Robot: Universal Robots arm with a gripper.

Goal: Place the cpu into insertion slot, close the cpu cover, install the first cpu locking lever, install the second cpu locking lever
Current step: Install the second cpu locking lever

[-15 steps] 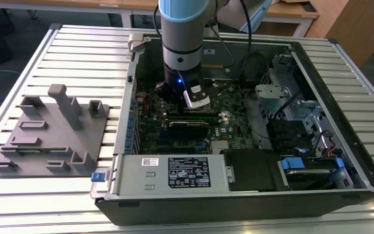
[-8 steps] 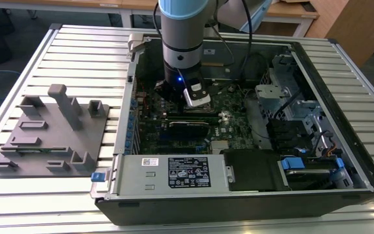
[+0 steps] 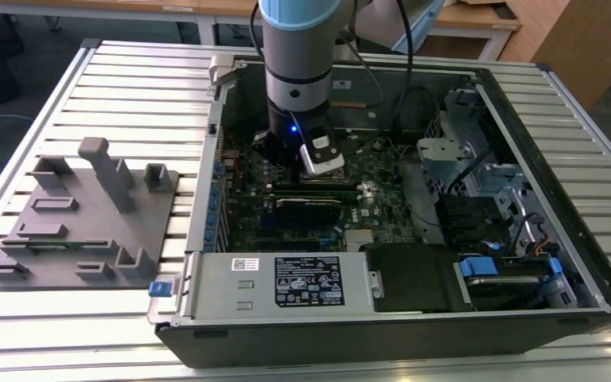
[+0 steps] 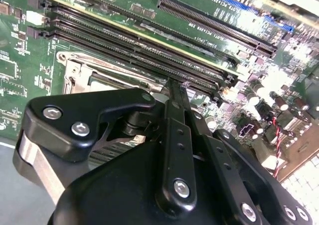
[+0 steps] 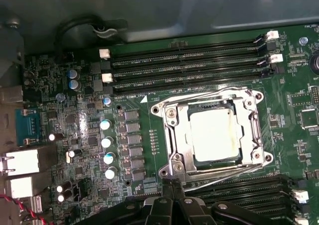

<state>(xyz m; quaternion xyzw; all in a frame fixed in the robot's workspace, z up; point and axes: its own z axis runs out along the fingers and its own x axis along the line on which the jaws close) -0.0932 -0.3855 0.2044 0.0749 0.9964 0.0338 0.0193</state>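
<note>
CPU seated under its closed cover, tool hanging at the socket's edge.

In the first wrist view the cpu [image 5: 215, 134] lies flat in the insertion slot [image 5: 257, 135], its pale metal top showing through the cut-out of the cpu cover [image 5: 180, 135], which lies down over it; thin lever rods run along the socket's sides. The tool [image 5: 172, 186] has its black fingers drawn together to a narrow tip, holding nothing that shows, just beside the socket's corner near the memory slots [image 5: 189, 60]. In the exterior view the arm [image 3: 300, 72] reaches straight down into the open computer case [image 3: 560, 207] on the slatted bench [image 3: 125, 87], the tool [image 3: 324, 169] low over the green motherboard [image 3: 375, 211]. A grey fixture block [image 3: 83, 231] stands on the bench at the exterior view's left.
</note>
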